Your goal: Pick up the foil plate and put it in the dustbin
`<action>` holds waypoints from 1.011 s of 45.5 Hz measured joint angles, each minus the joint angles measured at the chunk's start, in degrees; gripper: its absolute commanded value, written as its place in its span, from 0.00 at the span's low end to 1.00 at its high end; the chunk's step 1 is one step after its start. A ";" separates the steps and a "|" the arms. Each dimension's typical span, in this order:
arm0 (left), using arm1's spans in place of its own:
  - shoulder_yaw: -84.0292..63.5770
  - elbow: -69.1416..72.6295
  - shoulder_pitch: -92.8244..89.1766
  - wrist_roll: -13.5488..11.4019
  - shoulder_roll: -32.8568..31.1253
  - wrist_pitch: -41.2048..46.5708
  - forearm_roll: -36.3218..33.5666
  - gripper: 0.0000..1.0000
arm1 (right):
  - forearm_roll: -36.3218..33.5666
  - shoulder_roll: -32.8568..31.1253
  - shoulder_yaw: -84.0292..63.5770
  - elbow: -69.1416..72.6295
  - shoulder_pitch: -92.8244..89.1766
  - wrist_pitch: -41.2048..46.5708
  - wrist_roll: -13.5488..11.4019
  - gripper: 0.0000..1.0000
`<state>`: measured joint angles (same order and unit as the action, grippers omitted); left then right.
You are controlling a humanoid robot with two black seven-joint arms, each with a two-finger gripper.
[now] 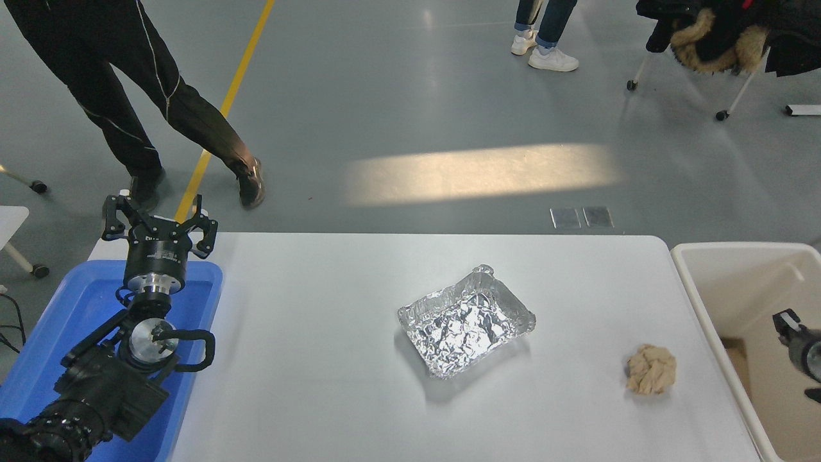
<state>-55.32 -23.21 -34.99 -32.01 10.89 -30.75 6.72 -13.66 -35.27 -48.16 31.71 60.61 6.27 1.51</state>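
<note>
The foil plate [466, 329] lies open side up at the middle of the white desk [321, 398], long axis running near-left to far-right; a tan crumpled paper ball [651, 368] sits between it and the cream dustbin [705, 321] at the right; the foil is shiny, wrinkled, rim raised; the left claw [158, 226] hangs spread wide above the blue tray [77, 308]; the right claw's state I cannot tell.

So the foil plate [466, 330] sits about mid desk [308, 385], with a paper ball [651, 368] off to its right, nearer the front. The dustbin [699, 308] stands right past the desk's right edge, and the right arm [802, 350] pokes in over it. At the left edge there's a tray [45, 346], the left gripper [158, 224] above its far end.
</note>
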 measured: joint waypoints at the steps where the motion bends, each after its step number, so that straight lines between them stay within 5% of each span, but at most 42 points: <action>1: 0.01 0.00 0.00 0.01 0.00 0.00 -0.02 0.99 | 0.27 -0.30 -1.37 1.95 2.13 0.01 0.00 1.00; 23: 0.03 0.01 0.02 0.02 0.00 -0.01 -0.05 0.99 | 2.42 7.26 -29.97 42.87 49.59 6.69 -0.01 1.00; 46: -0.06 0.06 0.09 -0.08 0.00 -0.01 0.13 0.99 | 2.38 15.73 -32.54 60.99 84.19 30.91 -0.02 1.00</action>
<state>-55.37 -23.15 -34.90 -32.09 10.89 -30.76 6.85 -11.28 -19.53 -80.70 92.71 144.79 37.18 1.48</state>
